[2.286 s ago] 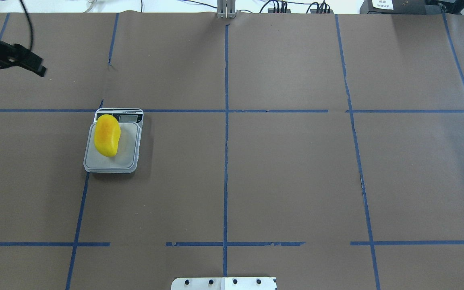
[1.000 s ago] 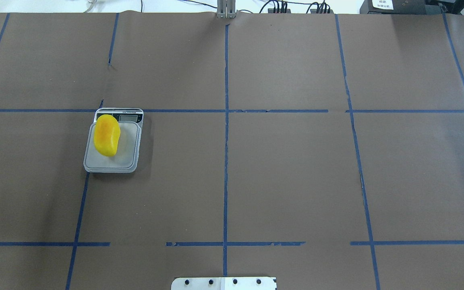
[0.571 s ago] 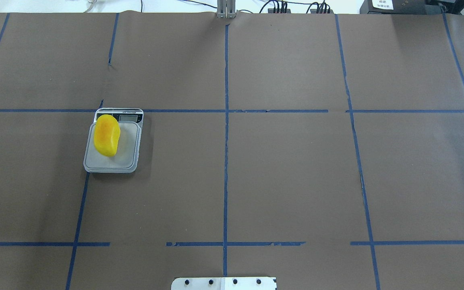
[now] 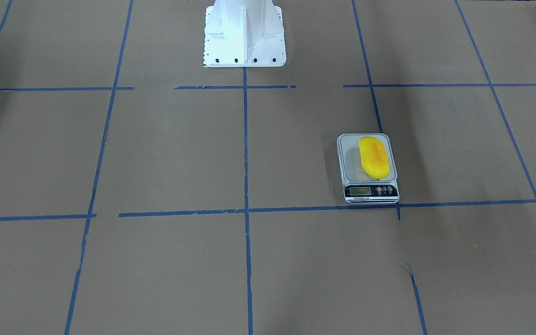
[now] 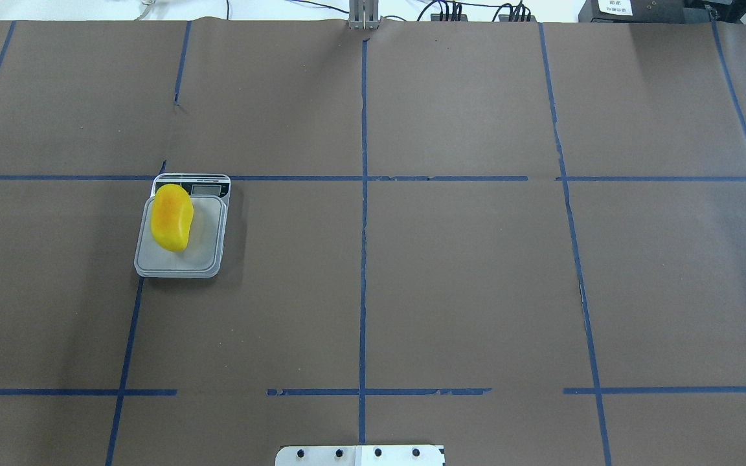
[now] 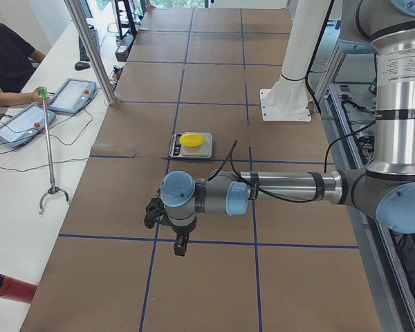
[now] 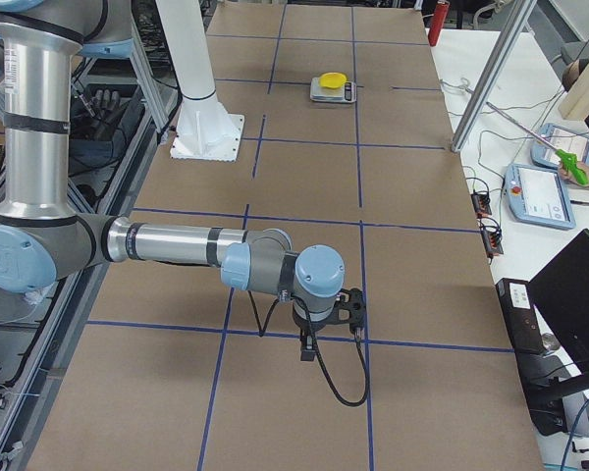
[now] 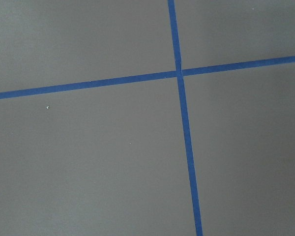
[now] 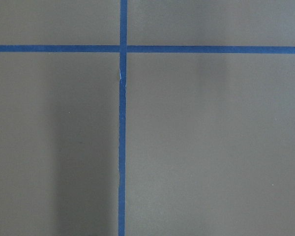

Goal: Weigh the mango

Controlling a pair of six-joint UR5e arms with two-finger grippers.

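Observation:
The yellow mango (image 5: pixel 171 217) with an orange blush lies on the left half of the small grey scale (image 5: pixel 182 262), next to its display. It also shows in the front view (image 4: pixel 374 157) on the scale (image 4: pixel 370 190), in the exterior left view (image 6: pixel 193 140) and in the exterior right view (image 7: pixel 332 80). Nothing touches it. My left gripper (image 6: pixel 181 245) hangs over bare paper well away from the scale. My right gripper (image 7: pixel 307 348) hangs over bare paper far from it. I cannot tell whether either is open or shut.
Brown paper with a blue tape grid covers the table. The white robot base (image 4: pixel 244 32) stands at the table's middle edge. An operator (image 6: pixel 3 59) sits at a side bench with tablets (image 6: pixel 70 95) and a grabber stick (image 6: pixel 50 159).
The left arm, at the overhead view's top left 2.3 s ago, has left that view. The mango and scale have not moved.

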